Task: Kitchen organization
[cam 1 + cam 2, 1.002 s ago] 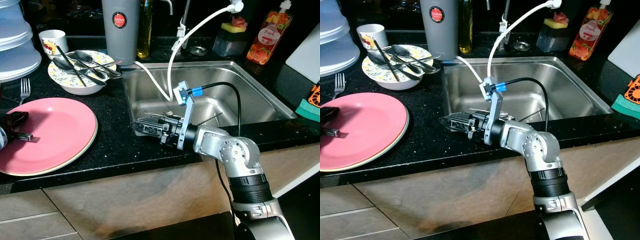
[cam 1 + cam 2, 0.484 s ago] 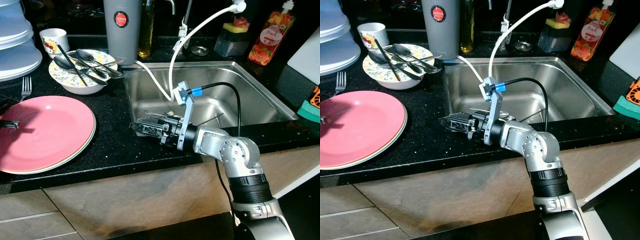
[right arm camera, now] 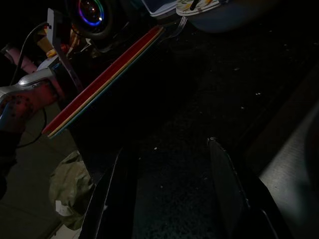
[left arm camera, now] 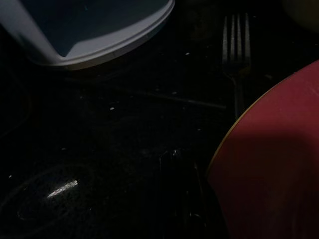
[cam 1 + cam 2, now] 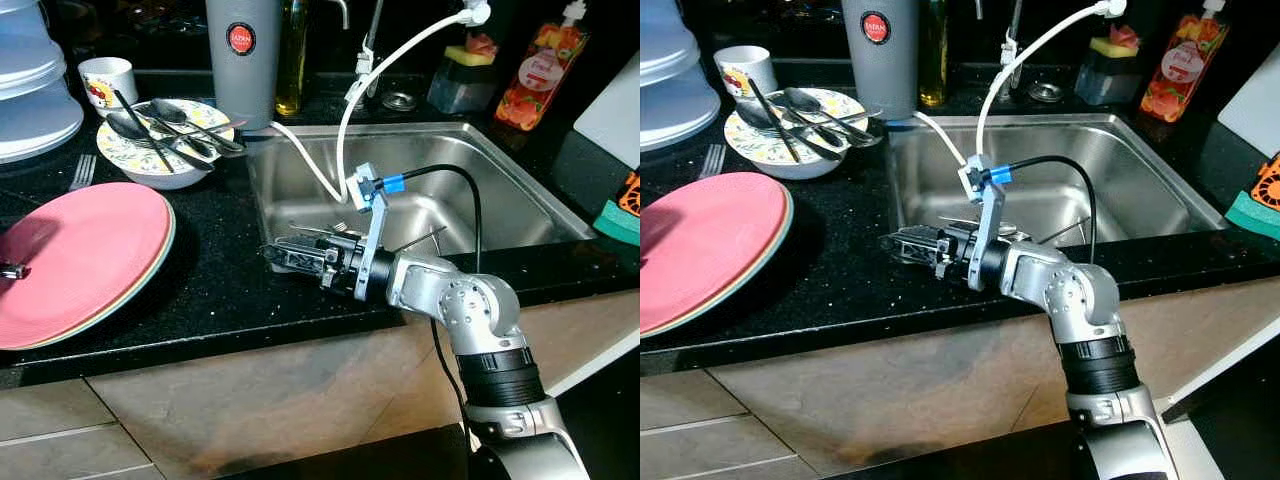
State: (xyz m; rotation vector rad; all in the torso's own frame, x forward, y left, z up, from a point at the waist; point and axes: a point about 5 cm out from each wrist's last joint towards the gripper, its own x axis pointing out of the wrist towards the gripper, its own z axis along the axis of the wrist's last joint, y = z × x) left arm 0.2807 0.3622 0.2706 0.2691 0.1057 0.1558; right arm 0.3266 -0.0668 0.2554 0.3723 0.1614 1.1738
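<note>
Pink plate (image 5: 80, 255) sits at my left on the black surface (image 5: 230, 290), near the front edge. Probably rigid, glossy, breakable; take the rim. Right gripper (image 5: 285, 253) fingers open, empty, beside the sink (image 5: 500, 190). Left gripper (image 5: 12, 270) at the plate rim, can't tell.

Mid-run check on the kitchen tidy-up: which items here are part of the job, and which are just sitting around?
Part of the job:
- pink plate, tilted
- fork on the counter
- patterned bowl with spoons
- right gripper, open over the counter at the sink's edge

Just lying about:
- grey tumbler
- soap bottle
- white hose
- mug
</note>
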